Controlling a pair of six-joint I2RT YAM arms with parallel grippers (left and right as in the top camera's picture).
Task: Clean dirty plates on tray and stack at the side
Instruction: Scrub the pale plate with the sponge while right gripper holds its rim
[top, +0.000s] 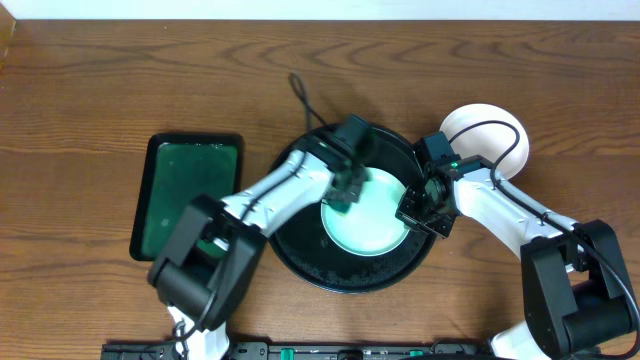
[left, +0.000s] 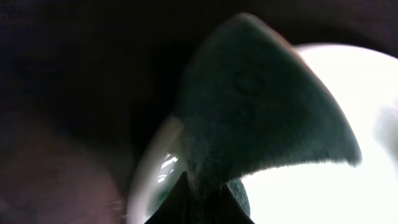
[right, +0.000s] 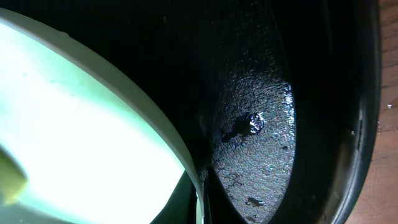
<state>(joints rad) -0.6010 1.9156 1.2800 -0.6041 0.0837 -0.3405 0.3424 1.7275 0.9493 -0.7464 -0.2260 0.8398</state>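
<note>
We are on the scrubbing step. Our left gripper is clamped on a dark green scrubbing pad, and the plate lies directly under it, inside the black tray. The plate's face looks tinted teal nearly all over, but that is the plate's own colour, not dirt. To do this well, we should press the pad flat instead of on its edge and sweep from the near rim across to the far one. The strokes should be light enough that the plate does not skid.

The left arm reaches in from the near left, over the tray's rim, with its wrist tipped down onto the plate. The rectangular green tray sits well off to its left.

Our right gripper is closed on the plate's right rim, which runs straight in between its fingers in the wrist view. It should hold firm against each stroke. The right arm comes in low from the right, its wrist turned inward. Beyond it, outside the tray, a second plate rests on the table.
</note>
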